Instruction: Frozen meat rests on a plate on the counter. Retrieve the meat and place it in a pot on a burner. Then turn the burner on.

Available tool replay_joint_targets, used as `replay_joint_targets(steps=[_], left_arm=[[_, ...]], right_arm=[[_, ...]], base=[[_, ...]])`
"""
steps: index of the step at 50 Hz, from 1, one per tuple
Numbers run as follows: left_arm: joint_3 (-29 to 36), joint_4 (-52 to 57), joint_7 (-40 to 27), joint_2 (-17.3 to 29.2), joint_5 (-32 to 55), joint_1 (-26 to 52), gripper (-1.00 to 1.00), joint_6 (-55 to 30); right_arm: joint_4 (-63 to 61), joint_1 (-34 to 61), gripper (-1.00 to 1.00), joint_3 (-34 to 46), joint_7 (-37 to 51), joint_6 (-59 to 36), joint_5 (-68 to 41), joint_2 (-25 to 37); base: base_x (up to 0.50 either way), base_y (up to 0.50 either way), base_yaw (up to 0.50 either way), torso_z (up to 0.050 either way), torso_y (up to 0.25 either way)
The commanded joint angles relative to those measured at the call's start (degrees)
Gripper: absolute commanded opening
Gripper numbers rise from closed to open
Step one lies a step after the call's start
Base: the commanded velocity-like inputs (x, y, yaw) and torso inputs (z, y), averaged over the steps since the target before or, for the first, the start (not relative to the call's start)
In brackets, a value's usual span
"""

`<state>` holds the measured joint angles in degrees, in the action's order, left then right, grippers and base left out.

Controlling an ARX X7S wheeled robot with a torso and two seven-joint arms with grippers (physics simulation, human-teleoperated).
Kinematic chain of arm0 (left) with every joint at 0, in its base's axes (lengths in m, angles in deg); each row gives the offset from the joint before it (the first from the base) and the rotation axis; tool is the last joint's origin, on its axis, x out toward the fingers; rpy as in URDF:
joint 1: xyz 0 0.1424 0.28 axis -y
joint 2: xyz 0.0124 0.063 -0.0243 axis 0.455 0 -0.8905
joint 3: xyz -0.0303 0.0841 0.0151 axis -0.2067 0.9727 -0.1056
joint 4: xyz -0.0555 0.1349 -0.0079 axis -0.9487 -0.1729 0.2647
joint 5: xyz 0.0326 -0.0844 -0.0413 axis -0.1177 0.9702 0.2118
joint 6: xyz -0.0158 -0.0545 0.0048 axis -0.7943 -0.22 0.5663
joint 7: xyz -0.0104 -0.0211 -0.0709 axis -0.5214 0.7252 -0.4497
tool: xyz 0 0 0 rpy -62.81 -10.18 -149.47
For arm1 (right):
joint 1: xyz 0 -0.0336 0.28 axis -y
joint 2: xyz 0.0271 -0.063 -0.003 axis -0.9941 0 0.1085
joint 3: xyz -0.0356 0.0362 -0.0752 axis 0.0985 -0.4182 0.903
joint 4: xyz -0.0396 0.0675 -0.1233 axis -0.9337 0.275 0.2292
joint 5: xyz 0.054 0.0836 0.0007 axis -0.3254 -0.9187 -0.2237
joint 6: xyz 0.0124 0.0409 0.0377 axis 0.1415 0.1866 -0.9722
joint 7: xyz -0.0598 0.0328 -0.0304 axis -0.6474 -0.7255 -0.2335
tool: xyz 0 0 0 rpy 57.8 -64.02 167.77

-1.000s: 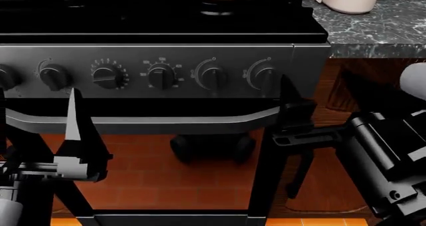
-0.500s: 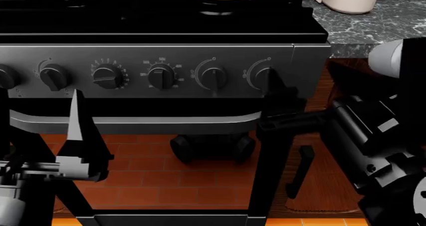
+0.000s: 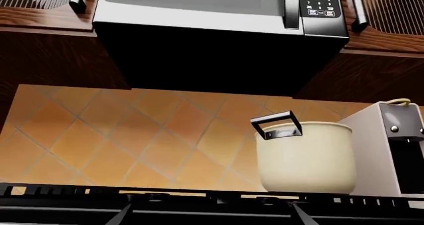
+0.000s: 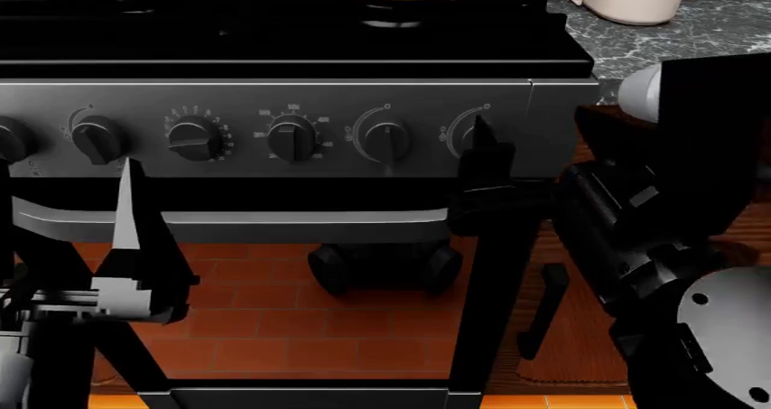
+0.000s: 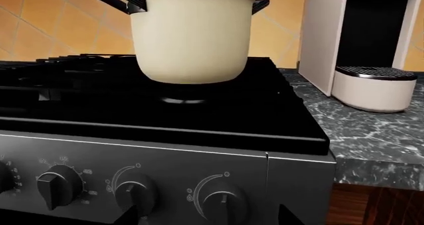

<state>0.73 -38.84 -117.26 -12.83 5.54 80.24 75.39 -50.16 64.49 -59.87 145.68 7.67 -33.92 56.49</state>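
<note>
Both grippers, left gripper [image 4: 72, 237] and right gripper [image 4: 482, 170], hang released, empty, below the pot [image 5: 190, 34].

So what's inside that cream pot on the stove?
None of the views shows it. The pot stands on the black cooktop, seen only from the side or cut off by the frame. Its wall hides the inside, so whether the meat is in there cannot be told.
</note>
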Motion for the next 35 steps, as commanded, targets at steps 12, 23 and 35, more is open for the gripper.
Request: replay_joint_targets(steps=[12,23,35], left_arm=[[-0.4,-1.6,0.9,-0.4,1.7,-0.1,1.0,1.1],[-0.4,-2.3,1.5,-1.0,2.2,-0.2,1.0,1.7],[-0.6,-3.6,2.3,-1.5,2.4,-0.5,1.0,2.8]], right_arm=[[3.7,-2.8,1.0,1.7,-7.2,-0.7,11.5,-2.9],[5.1,-3.6,1.0,3.5,-10.4,-1.1,17.1,-3.6],[6.4,-4.8,1.0,5.3,-14.1,-0.6,23.2,-4.1]], base=[[0.0,0.0,0.0,0.0,0.0],[0.0,0.0,0.0,0.0,0.0],[0.0,0.0,0.0,0.0,0.0]])
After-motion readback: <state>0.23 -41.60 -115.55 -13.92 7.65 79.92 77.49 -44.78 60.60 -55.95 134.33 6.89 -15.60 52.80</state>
